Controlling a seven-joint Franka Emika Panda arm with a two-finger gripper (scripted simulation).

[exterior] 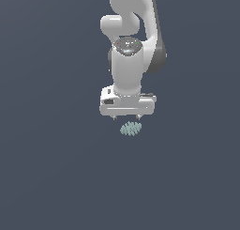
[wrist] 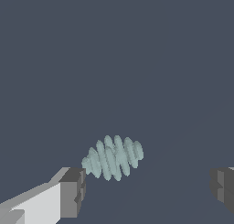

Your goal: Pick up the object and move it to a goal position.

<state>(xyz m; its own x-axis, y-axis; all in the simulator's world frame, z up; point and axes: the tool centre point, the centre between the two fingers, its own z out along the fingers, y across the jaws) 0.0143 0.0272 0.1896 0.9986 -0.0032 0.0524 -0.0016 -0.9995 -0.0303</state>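
Observation:
The object (exterior: 131,128) is a small pale teal-green oval lump with a ridged, pinecone-like surface, lying on the dark grey floor. My gripper (exterior: 126,117) hangs just above it, pointing down, with only its short fingertips showing below the white hand. In the wrist view the object (wrist: 113,157) lies between the two dark grey fingertips (wrist: 73,192), nearer to one of them. The jaws stand wide apart and hold nothing. The gripper (wrist: 148,189) is open.
A plain dark grey floor (exterior: 51,168) fills both views. The white arm (exterior: 129,50) rises above the hand. No goal marker shows.

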